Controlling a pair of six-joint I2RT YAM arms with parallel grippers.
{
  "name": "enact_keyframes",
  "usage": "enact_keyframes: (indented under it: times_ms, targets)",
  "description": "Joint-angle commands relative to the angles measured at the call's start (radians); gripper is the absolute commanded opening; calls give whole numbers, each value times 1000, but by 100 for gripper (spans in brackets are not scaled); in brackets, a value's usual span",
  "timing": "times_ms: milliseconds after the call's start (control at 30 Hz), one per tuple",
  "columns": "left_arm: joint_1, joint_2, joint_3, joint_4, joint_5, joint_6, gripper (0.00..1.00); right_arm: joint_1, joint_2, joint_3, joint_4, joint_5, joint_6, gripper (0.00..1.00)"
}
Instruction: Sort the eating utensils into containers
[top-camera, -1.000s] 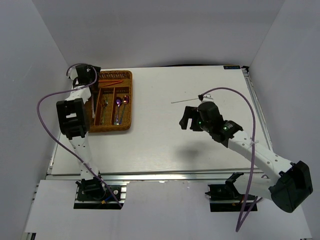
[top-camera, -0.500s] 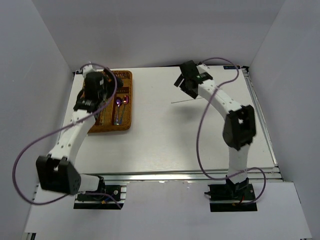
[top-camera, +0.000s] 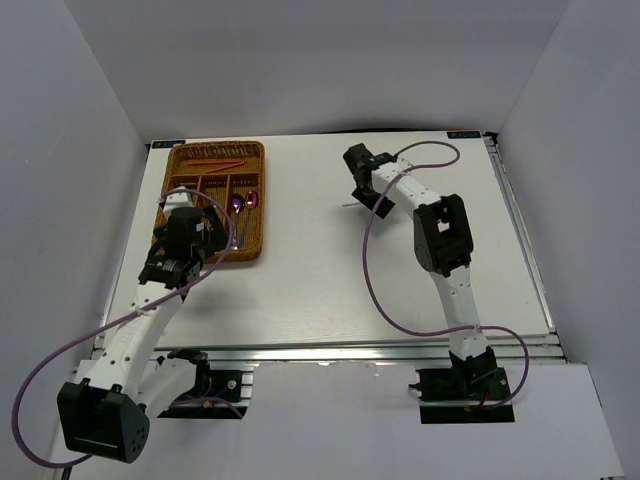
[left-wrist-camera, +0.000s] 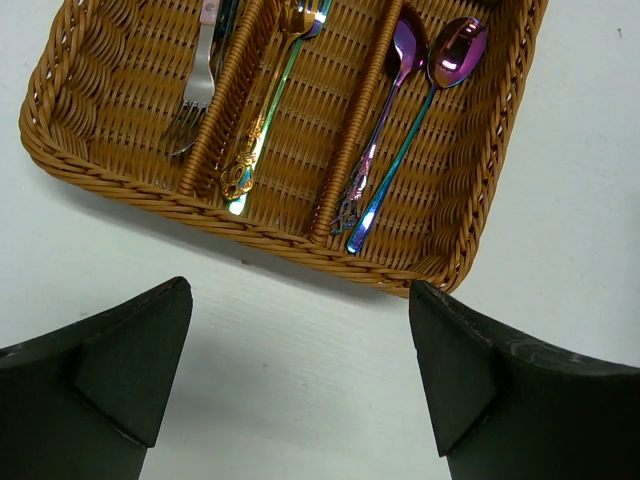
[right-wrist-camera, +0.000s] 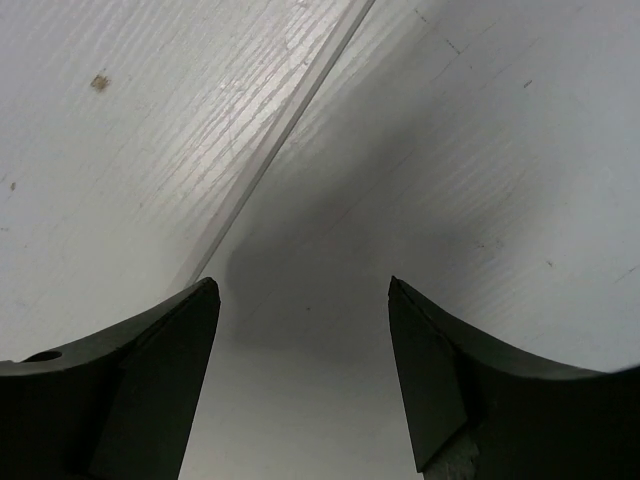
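Observation:
The brown wicker tray (top-camera: 250, 205) stands at the back left. Red chopsticks (top-camera: 220, 162) lie in its crosswise slot. The left wrist view shows the tray (left-wrist-camera: 470, 200) holding a silver fork (left-wrist-camera: 195, 95), a gold-rainbow fork (left-wrist-camera: 262, 125) and two purple spoons (left-wrist-camera: 400, 120) in the long slots. My left gripper (left-wrist-camera: 300, 370) is open and empty over the table just off the tray's near edge; it also shows in the top view (top-camera: 172, 258). A white chopstick (right-wrist-camera: 290, 120) lies on the table. My right gripper (right-wrist-camera: 305, 380) is open, empty, low over the table beside it, also in the top view (top-camera: 368, 192).
White walls close in the table on the left, back and right. The metal rail (top-camera: 330, 352) with both arm bases runs along the near edge. Purple cables (top-camera: 385, 300) loop off both arms.
My left gripper has drawn back from the tray's far end to its near edge. My right gripper has swung from mid-table to the back and come down by the white chopstick.

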Motion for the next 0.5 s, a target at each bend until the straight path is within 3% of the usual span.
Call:
enact_keyframes:
  times_ms: [0,100,200,467]
  targets:
    - [3,6,19,17,-4,38,98,-10,19,45,-36,50,24,74]
    - [3,16,22,11,10,39,98,-27,35,32,-24,13,12,72]
    - [1,-11,2,15,16,44,98,-33,8,-20,24,-19,-25,64]
    - [3,-10,4,17,28,48,98,-9,-224,-269,245,-16,-17,71]
